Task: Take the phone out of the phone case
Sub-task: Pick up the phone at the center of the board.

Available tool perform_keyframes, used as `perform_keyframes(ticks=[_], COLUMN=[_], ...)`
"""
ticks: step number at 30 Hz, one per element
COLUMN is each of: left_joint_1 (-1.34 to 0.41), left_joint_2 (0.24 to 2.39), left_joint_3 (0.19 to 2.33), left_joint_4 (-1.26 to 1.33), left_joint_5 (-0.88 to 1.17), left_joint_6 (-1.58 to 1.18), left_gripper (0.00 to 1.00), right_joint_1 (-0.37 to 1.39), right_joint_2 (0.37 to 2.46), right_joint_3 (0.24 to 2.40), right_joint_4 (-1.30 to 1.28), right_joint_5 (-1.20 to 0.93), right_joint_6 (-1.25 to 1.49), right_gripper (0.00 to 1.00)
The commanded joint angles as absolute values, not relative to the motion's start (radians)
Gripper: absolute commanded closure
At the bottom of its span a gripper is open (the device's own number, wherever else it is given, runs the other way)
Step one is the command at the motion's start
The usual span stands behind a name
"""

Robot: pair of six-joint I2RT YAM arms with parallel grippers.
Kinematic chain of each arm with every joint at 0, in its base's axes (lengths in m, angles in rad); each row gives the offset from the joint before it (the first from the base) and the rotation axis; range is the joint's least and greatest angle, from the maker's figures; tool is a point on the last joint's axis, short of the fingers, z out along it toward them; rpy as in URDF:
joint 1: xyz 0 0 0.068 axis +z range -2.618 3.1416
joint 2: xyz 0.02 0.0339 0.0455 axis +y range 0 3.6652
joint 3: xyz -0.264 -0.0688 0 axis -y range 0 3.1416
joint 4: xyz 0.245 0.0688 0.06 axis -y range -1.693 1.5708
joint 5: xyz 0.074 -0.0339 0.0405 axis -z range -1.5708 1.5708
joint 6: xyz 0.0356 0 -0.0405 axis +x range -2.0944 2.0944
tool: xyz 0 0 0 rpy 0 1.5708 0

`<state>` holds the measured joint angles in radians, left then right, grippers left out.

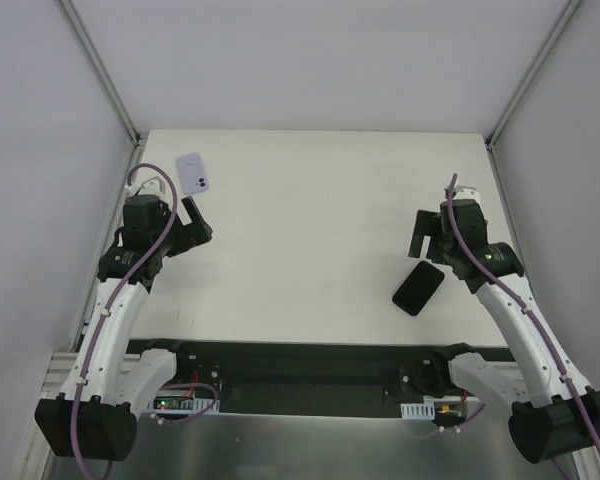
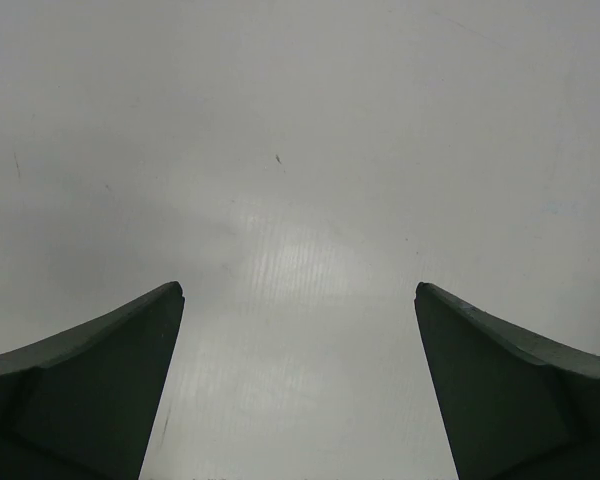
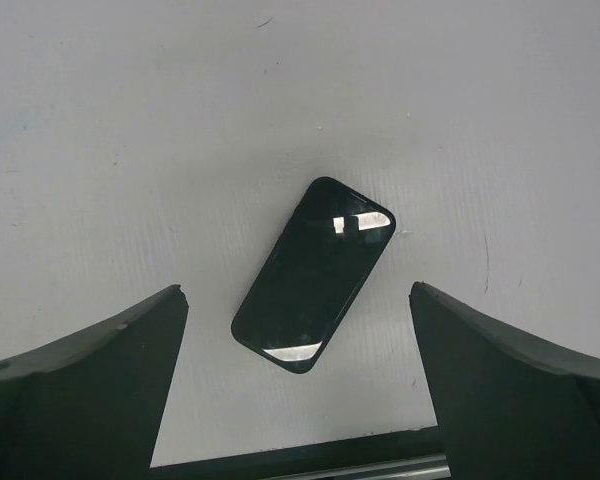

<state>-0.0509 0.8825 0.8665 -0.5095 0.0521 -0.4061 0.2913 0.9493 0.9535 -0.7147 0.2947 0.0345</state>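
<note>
— Where is the phone sitting right now?
— The phone (image 3: 313, 274) is lying flat on the table (image 1: 310, 230), dark glossy face up and slanted. The right claw (image 3: 298, 292) is hovering right over it with its fingers (image 3: 90, 390) spread wide, gripping nothing.
— And the case?
— Well apart from the phone, over on the left arm's (image 1: 120, 300) side and further back, a pale lilac piece is lying flat. I'm taking that for the phone case (image 1: 192, 174), though I'm not managing to tell for certain which of the two is shell and which is handset.
— Why are they lying so far apart?
— I'm guessing each arm is keeping one piece on its own side, so the two are plainly separate. Even so, the job is looking still to be done.
— What is the left claw doing?
— The left claw (image 1: 197, 222) is hanging far from the phone, just beside the case on the side facing the phone. It is gaping wide too, and its own camera is showing only bare table between the fingers.
— And the arms themselves?
— Both are reaching forward from their bases with elbows bent and wrists pitching down. The right arm (image 1: 520, 310) is angling in toward the phone, the left one is angling inward too
</note>
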Motion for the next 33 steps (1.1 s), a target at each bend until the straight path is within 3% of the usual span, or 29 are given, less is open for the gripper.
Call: perform_keyframes(ticks=[1, 13, 17, 21, 33], left_joint_1=[-0.048, -0.048, -0.046, -0.048, -0.046], left_joint_2=[0.862, 0.853, 0.853, 0.900, 0.911], left_joint_3=[0.876, 0.879, 0.893, 0.903, 0.894], left_joint_4=[-0.495, -0.506, -0.525, -0.525, -0.528], left_joint_5=[0.051, 0.008, 0.078, 0.146, 0.161], left_joint_6=[-0.400, -0.425, -0.497, -0.482, -0.451], left_gripper=[0.01, 0.01, 0.01, 0.01, 0.01], right_joint_1=[0.287, 0.288, 0.291, 0.308, 0.310], right_joint_2=[0.927, 0.977, 1.069, 1.153, 1.331], right_joint_3=[0.968, 0.922, 0.870, 0.828, 0.756], right_joint_4=[-0.710, -0.747, -0.738, -0.785, -0.672], right_joint_5=[0.325, 0.333, 0.262, 0.327, 0.276], right_joint_6=[0.055, 0.196, 0.328, 0.474, 0.560], right_gripper=[0.04, 0.04, 0.04, 0.04, 0.04])
